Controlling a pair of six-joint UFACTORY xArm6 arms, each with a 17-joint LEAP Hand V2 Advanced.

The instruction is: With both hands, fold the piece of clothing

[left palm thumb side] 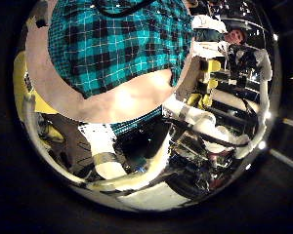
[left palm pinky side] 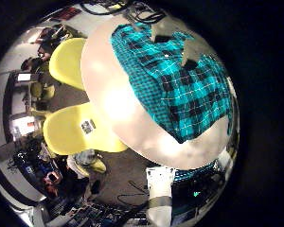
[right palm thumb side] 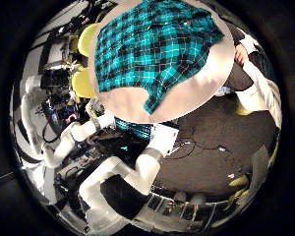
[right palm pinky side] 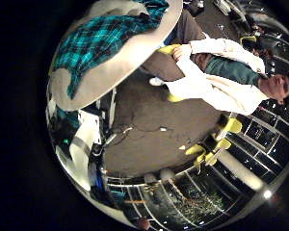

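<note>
A checked shirt (left palm pinky side: 175, 71) lies spread flat on a round light table (left palm pinky side: 133, 113), covering much of its top. The right little finger side palm view shows the shirt (right palm pinky side: 101, 38) on the table (right palm pinky side: 106, 72) from the side. The right thumb side palm view shows the shirt (right palm thumb side: 152, 44) and the table's bare edge (right palm thumb side: 202, 93). Both palms are well above the table.
Yellow chairs (left palm pinky side: 76, 128) stand against the table's edge, two of them in the right thumb side palm view (right palm thumb side: 84, 84). White arm segments (right palm thumb side: 128, 182) reach up from below the table. Cluttered desks and equipment (left palm thumb side: 200, 146) surround the table.
</note>
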